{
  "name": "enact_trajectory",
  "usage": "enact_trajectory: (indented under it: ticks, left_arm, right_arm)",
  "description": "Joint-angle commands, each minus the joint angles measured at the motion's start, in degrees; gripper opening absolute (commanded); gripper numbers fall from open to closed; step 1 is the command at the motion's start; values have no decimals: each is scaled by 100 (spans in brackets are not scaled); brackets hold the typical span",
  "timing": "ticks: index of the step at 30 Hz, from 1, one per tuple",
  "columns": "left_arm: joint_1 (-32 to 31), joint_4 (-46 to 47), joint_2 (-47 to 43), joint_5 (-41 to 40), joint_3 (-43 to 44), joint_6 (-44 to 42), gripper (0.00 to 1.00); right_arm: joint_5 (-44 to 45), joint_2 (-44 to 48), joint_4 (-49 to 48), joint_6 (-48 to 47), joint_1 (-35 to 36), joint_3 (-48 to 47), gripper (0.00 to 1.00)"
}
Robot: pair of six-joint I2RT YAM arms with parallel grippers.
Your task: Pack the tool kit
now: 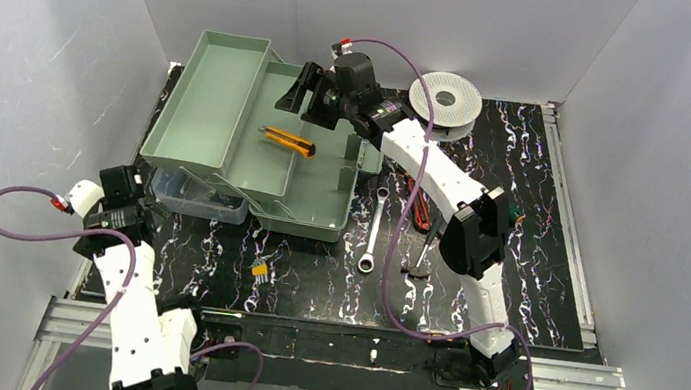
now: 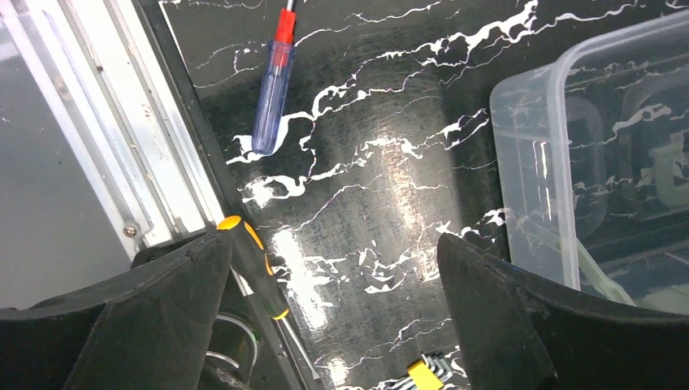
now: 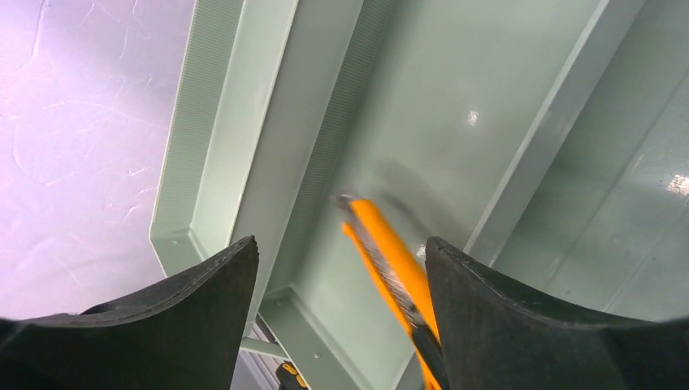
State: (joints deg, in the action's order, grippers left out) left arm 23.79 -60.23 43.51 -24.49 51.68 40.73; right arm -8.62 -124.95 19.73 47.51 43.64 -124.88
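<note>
The pale green toolbox [image 1: 315, 206] stands open at the back left, with its inner tray [image 1: 207, 101] resting tilted over its left side. An orange knife [image 1: 288, 140] is falling into the box. My right gripper [image 1: 306, 99] hangs above the box with its jaws open. In the right wrist view the knife [image 3: 388, 264] shows blurred below the right gripper [image 3: 341, 244], close to the right finger [image 3: 487, 309] and held by nothing. My left gripper [image 2: 331, 244] is open over bare table beside the translucent lid [image 2: 569, 154].
A wrench [image 1: 373, 229], red pliers [image 1: 418, 203] and a dark tool [image 1: 422, 258] lie right of the box. A yellow hex key set [image 1: 260, 269] lies in front. A blue and red screwdriver [image 2: 272, 97] and a yellow-black screwdriver [image 2: 253, 266] lie near the front rail. White spool [image 1: 446, 98] at the back.
</note>
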Motion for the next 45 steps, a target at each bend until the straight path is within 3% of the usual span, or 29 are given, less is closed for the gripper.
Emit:
enact_trajectory:
  ticks: [1,8,16,22,25,32,41,45]
  left_arm:
    - [488,158,352,462,-91,208,98]
    - [1592,619,1081,1262,-480,691,98]
    - [2196,951,1728,1214,-566,830,97]
    - [2343,1600,2567,858,-392,385,97]
    - [2606,1956,2922,1378,-225,1,98]
    - [2628,2374,3144,885,-293,-693,98]
    - [2629,2678,3982,1260,-621,-979,86]
    - [2629,2860,4198,1283,-698,-1025,67]
  right_arm:
    - [93,554,-252,-275,23,27,83]
    - [62,757,-50,-523,-72,66,85]
    - [45,1275,-287,-635,-134,673,85]
    - [-86,1408,-446,-559,-172,817,84]
    - [-247,1407,-547,-397,-208,793,84]
    - [-654,1492,-858,17,-357,878,83]
    - [-940,2248,-1686,580,-720,1930,82]
    - [-960,2699,-1893,657,-905,2397,82]
